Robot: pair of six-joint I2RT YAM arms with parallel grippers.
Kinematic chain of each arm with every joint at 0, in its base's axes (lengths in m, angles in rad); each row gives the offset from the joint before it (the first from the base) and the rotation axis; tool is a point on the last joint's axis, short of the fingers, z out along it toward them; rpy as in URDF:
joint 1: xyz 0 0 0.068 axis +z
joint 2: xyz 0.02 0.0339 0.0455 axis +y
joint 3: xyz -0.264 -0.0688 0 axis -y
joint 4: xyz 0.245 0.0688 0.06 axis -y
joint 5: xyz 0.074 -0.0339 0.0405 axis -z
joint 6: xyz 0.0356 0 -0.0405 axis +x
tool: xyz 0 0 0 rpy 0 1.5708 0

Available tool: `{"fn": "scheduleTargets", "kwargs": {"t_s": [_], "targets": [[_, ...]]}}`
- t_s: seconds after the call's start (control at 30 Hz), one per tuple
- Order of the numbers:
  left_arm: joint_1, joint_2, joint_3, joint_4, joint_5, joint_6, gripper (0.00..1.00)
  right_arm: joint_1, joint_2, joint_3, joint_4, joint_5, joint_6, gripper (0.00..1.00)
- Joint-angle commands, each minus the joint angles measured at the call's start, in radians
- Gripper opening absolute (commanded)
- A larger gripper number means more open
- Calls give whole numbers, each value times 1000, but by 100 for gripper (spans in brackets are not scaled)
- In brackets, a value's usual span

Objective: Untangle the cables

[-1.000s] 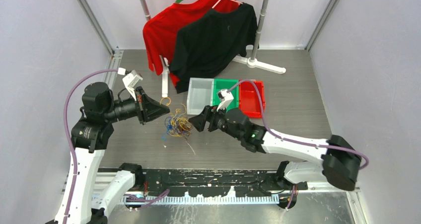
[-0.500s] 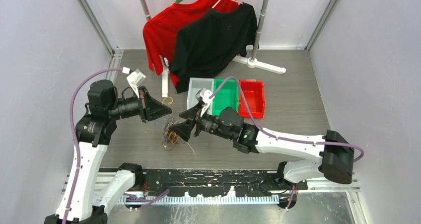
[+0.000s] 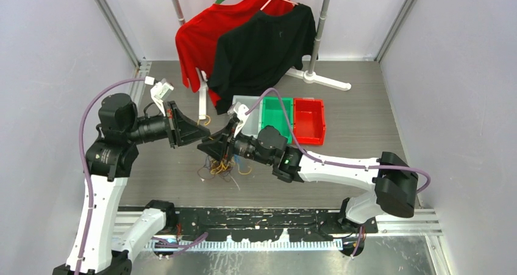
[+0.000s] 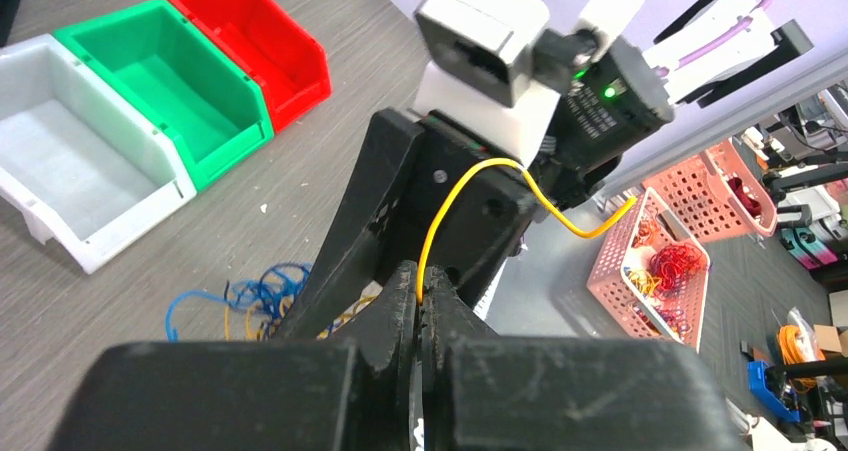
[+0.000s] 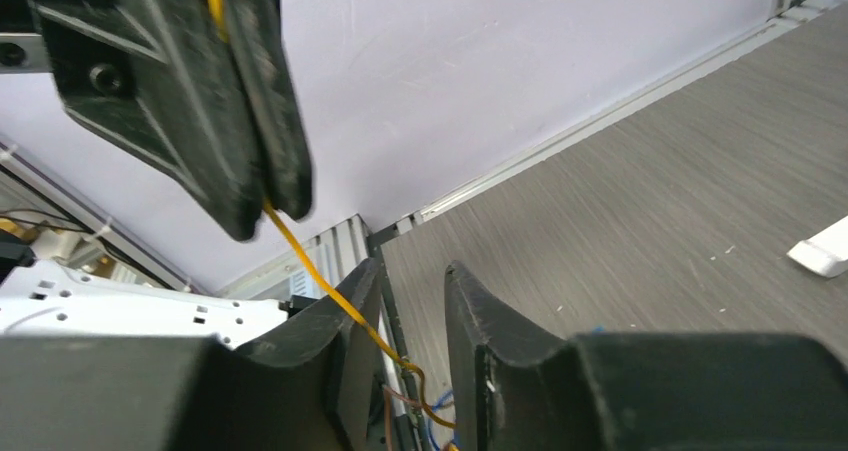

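Note:
The cables (image 3: 221, 164) lie as a tangle of blue, yellow-orange and dark wires on the grey floor, below both grippers. My left gripper (image 3: 200, 133) is shut on one yellow cable (image 4: 470, 176), pinched at its fingertips (image 4: 420, 276). That yellow cable (image 5: 320, 276) runs down from the left gripper (image 5: 262, 209) and passes between the fingers of my right gripper (image 5: 412, 268). The right gripper (image 3: 204, 147) sits tip to tip just under the left one, its jaws narrowly apart with a gap around the cable. Blue loops (image 4: 255, 301) show beneath.
Three bins stand side by side behind the tangle: white (image 3: 244, 119), green (image 3: 277, 115), red (image 3: 310, 121). A rack with a red shirt (image 3: 201, 40) and a black shirt (image 3: 262, 49) stands at the back. Its white foot (image 3: 202, 104) lies near the left gripper.
My right gripper has swung left over the tangle up to the left gripper's tips, and its jaws have narrowed. The left gripper stayed shut and rose slightly.

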Motion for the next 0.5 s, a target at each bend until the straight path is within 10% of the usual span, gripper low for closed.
{"fn": "scheduleTargets", "kwargs": {"t_s": [0.0,0.47], "targets": [[-3,0,67,50,35,-37,0,6,12,-22,122,-5,82,31],[-3,26,161,124,27,-112,0,6,99,-103,186,36,167,23]]}}
